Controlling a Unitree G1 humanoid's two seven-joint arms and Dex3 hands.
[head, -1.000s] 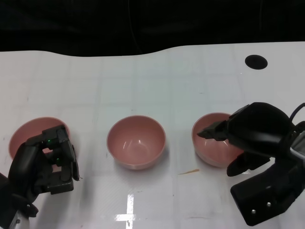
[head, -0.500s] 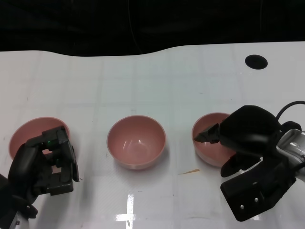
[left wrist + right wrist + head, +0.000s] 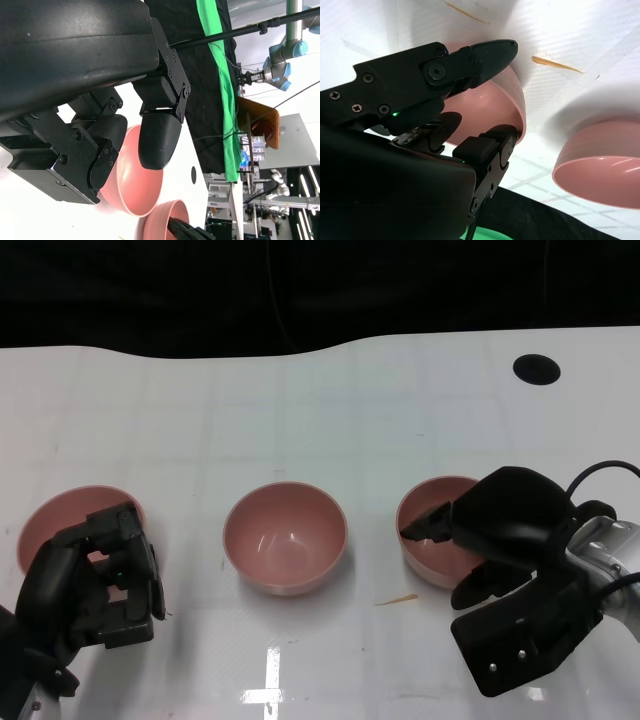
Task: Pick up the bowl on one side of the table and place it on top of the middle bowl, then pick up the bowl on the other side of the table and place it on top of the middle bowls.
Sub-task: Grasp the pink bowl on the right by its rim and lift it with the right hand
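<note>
Three pink bowls stand in a row on the white table: left bowl [image 3: 55,520], middle bowl [image 3: 286,536], right bowl [image 3: 428,540]. My right hand [image 3: 505,530] covers the right bowl's near-right side. In the right wrist view the right hand [image 3: 445,105] has its thumb outside the right bowl [image 3: 512,107] and fingers inside, open astride the rim; the middle bowl [image 3: 600,170] lies beyond. My left hand [image 3: 95,580] sits curled in front of the left bowl, holding nothing. Past the left hand's fingers [image 3: 159,135] the left wrist view shows the middle bowl.
A tan sliver [image 3: 397,599] lies on the table [image 3: 300,420] between the middle and right bowls. A round black hole [image 3: 537,368] is at the far right. A black backdrop runs along the table's far edge.
My right hand and forearm have moved left and closed in on the right bowl, which has shifted slightly left. The left hand has barely moved.
</note>
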